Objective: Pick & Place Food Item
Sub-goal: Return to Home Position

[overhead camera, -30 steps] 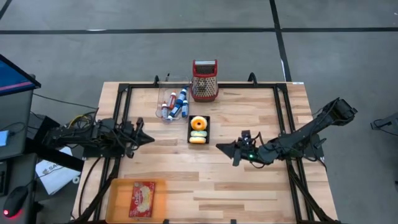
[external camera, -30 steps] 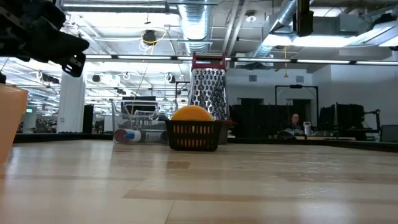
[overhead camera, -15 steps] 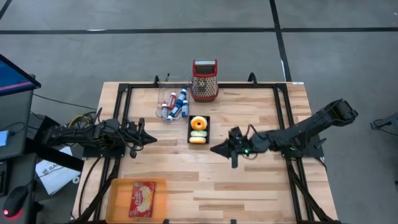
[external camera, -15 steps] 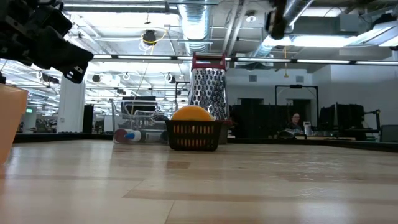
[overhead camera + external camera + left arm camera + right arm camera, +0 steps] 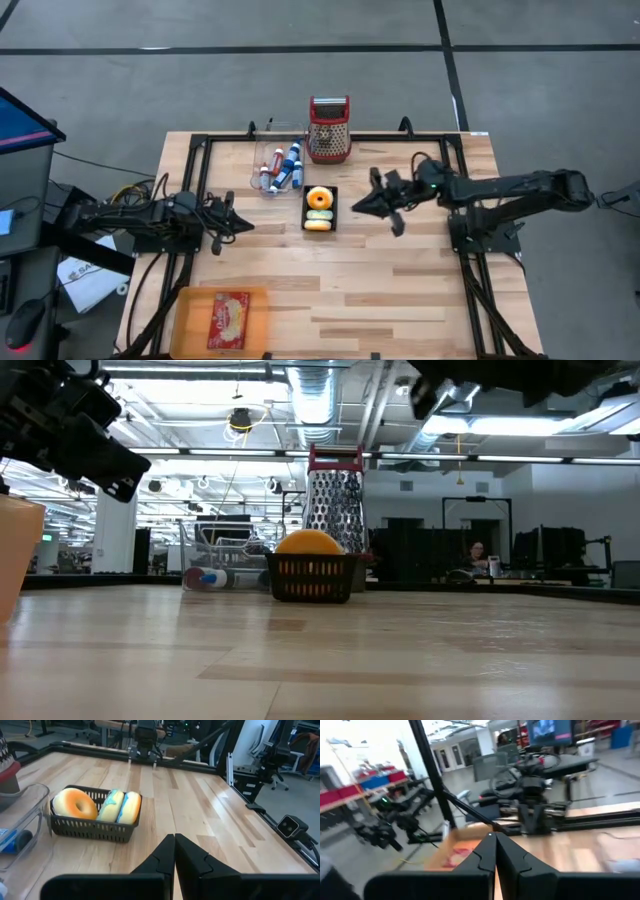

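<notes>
A black mesh basket (image 5: 320,209) stands mid-table. It holds an orange-glazed donut (image 5: 75,803) at its far end and two pale pastries (image 5: 121,807) beside it. My left gripper (image 5: 248,224) is shut and hovers left of the basket, pointing at it; the left wrist view shows its tips (image 5: 174,840) short of the basket (image 5: 92,827). My right gripper (image 5: 356,209) is shut, held above the table just right of the basket and pointing left. In the right wrist view its closed tips (image 5: 492,840) face my left arm (image 5: 535,815).
A clear bin of small bottles (image 5: 279,168) and a red-handled grater (image 5: 329,130) stand behind the basket at the far edge. An orange tray with a red packet (image 5: 224,318) lies at the near left. Black frame rails (image 5: 455,180) run along the table's sides.
My right gripper has swung from the table's middle toward the far edge and risen a little. Its wrist has rolled, and it now sits level beside the basket's right side. It has stayed shut. The basket and food have not moved.
</notes>
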